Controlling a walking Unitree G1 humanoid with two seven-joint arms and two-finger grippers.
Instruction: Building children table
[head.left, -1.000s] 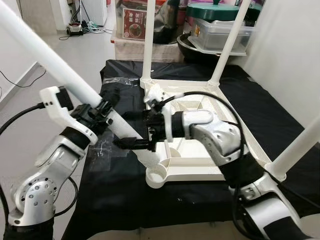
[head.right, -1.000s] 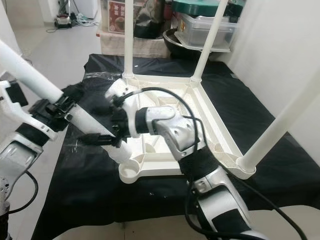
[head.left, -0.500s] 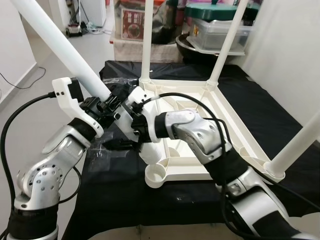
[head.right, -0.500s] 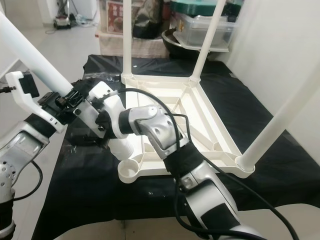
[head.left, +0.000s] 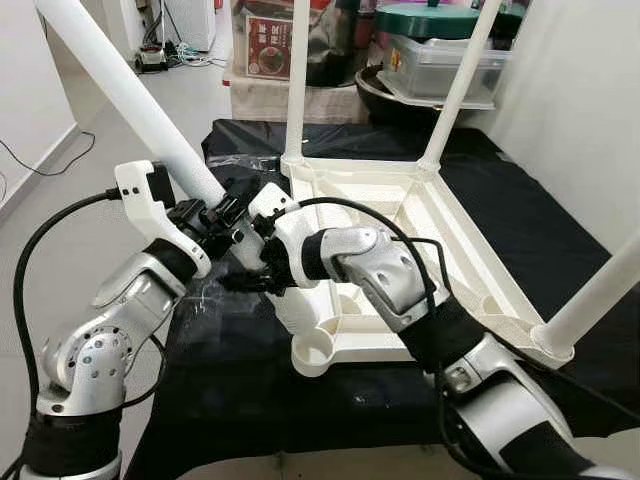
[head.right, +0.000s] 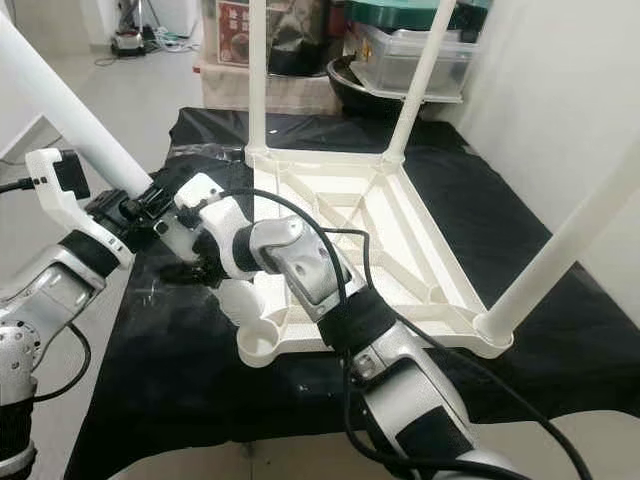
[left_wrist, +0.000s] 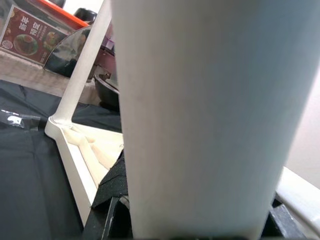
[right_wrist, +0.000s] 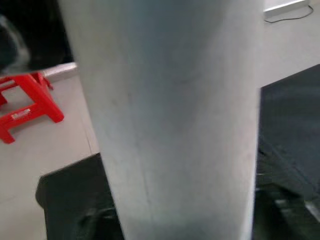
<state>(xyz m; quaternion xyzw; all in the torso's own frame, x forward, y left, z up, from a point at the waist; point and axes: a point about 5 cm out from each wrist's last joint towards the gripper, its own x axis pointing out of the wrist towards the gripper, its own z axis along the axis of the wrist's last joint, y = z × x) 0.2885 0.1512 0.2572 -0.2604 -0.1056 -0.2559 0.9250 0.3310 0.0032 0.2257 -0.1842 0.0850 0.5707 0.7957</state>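
Note:
The white table top lies upside down on a black cloth. Two legs stand at its far corners and one at the near right. A fourth white leg slants from the upper left down toward the near-left corner socket. Whether its lower end sits in the socket I cannot tell. My left gripper is shut on this leg partway up. Just below it, my right gripper is shut on the same leg. The leg looms close in the left wrist view, and the leg does too in the right wrist view.
Behind the table stand a clear bin with a green lid, a dark pan and a printed box. A white wall closes the right side. Open floor with cables lies to the left. A red stool stands on the floor.
The held leg now stands steeper. My left arm has hardly moved. My right gripper has slid left along the leg, closer to the left one.

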